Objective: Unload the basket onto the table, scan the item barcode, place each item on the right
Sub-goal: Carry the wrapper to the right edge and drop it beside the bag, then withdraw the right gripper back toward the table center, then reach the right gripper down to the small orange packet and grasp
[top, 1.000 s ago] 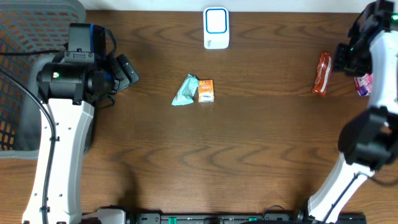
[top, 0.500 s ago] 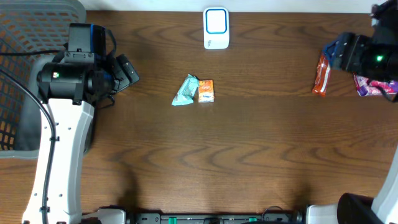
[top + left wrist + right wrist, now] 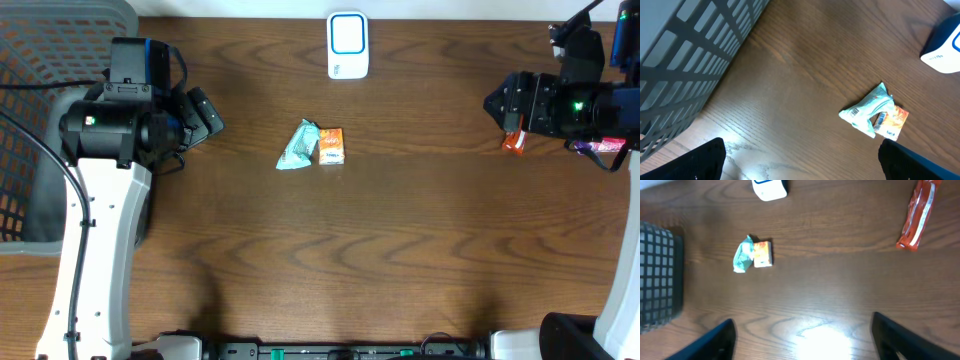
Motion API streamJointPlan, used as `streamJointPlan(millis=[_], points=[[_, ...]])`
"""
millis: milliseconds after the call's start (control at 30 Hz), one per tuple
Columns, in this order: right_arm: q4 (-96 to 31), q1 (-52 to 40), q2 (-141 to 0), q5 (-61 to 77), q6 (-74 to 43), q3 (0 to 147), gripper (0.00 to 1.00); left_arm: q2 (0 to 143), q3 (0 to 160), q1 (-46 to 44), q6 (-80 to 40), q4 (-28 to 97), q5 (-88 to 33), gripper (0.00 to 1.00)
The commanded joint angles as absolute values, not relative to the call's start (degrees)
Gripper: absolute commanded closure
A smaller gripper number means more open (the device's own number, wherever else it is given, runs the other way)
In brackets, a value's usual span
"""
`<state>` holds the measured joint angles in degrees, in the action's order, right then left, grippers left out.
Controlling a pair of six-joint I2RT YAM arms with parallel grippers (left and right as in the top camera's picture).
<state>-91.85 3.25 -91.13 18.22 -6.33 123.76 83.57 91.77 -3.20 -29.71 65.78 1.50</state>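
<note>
Right gripper (image 3: 805, 341) hangs over the table's right side, its two fingers spread wide with nothing between them. The left gripper (image 3: 802, 167) is spread just as wide and empty, hovering beside the grey basket (image 3: 40, 70) at the left edge.

Two small items lie touching at the table's middle: a crumpled teal packet (image 3: 297, 146) and an orange packet (image 3: 331, 146) just to its right. A white scanner (image 3: 347, 44) with a blue-ringed face stands at the far edge, well apart from both, with bare wood between.

A red wrapper (image 3: 917, 215) lies near the right edge. From overhead the right arm covers most of it, so only its lower end shows. Further right a pink item (image 3: 600, 146) peeks from under that arm, possibly another packet, though too little shows to be sure.

The table (image 3: 400, 250) is dark brown wood grain, and the right wrist view catches a bright patch of glare on it. A pale strip runs beyond its far edge.
</note>
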Motion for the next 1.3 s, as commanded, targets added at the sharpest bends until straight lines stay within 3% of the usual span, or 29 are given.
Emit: streamJointPlan(millis=[0,400,933,1100,1267], points=[[-91.5,2.8,-91.4,18.5,-5.5,123.7,0.03,83.5,92.0,-3.1,-28.9,66.0,2.0,0.02],[-89.3,1.6,-95.4,18.8,-5.8,123.6,0.01,83.5,92.0,-3.1,-28.9,66.0,2.0,0.02],[-84.7,-12.3,-113.5,20.1,-9.8,123.6,0.01,83.5,92.0,-3.1,-28.9,66.0,2.0,0.02],[-80.4,-16.2,-120.1,20.1,-9.9,123.6,0.08,83.5,92.0,-3.1,-28.9,66.0,2.0,0.02],[-76.3,-17.1,-126.4,20.2,-18.1,123.6,0.12,83.5,92.0,-3.1,-28.9,66.0,2.0,0.02]])
